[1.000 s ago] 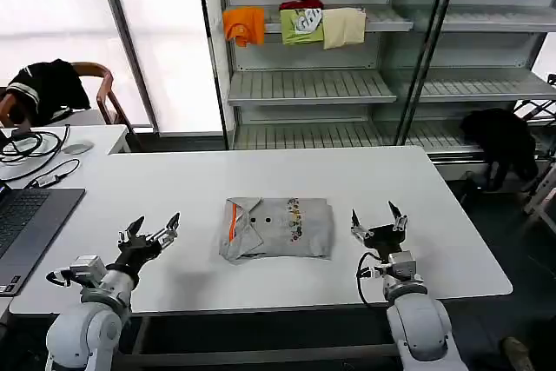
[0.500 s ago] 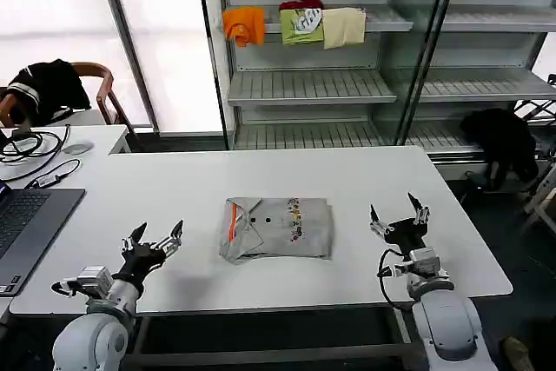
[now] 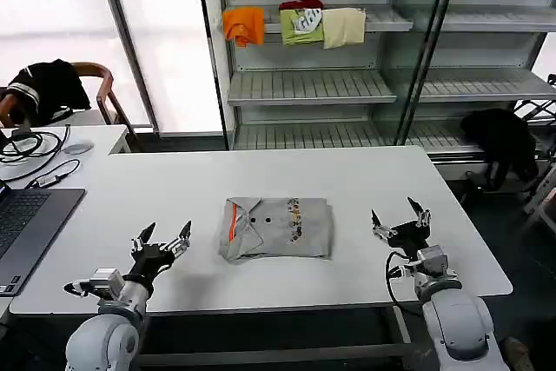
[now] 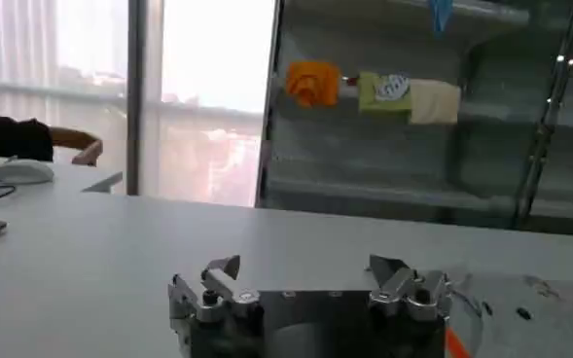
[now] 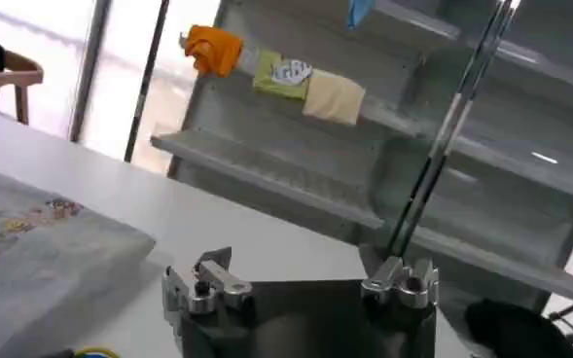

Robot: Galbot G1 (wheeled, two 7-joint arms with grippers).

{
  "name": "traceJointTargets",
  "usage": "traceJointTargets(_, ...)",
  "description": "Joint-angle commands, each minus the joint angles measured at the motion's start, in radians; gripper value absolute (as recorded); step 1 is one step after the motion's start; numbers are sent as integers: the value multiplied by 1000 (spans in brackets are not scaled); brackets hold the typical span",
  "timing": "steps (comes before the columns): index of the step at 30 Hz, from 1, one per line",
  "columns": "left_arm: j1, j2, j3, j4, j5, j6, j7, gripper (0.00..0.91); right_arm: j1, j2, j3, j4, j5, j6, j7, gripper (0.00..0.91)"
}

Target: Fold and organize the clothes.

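A lab or test room dressed as a shop: grey metal slatted shelving (image 3: 313, 84) carries folded orange, green and cream garments (image 3: 295, 25), while a white counter (image 3: 156, 188) holds an open grey laptop (image 3: 26, 228) and black cables (image 3: 26, 141).

Light grey short-sleeved shirt (image 3: 278, 228), folded into a neat rectangle. Lying flat on the white tabletop (image 3: 347, 180), midway between the left and right edges, nearer the front edge than the back. Orange-red trim at the collar on its left end; small multicoloured print across the middle. Touched by nothing.
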Motion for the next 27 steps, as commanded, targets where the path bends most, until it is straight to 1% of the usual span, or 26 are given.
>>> traceJointTargets(1,-3,-1,19,9,12,-19,-2,907,-23,-13,-5,31,29,0,-10,907)
traceJointTargets(6,-10,-7,34,12,24,-21,-2,907,-39,-8,-19,47,0,37,0,907)
traceJointTargets(17,-5,-10,38,3,29,-29,-1,907,-67,4,-25,66,-20,45,3,907)
traceJointTargets(27,8,-16,42,3,33,-42,-2,907,-75,8,-29,66,-23,40,16,907)
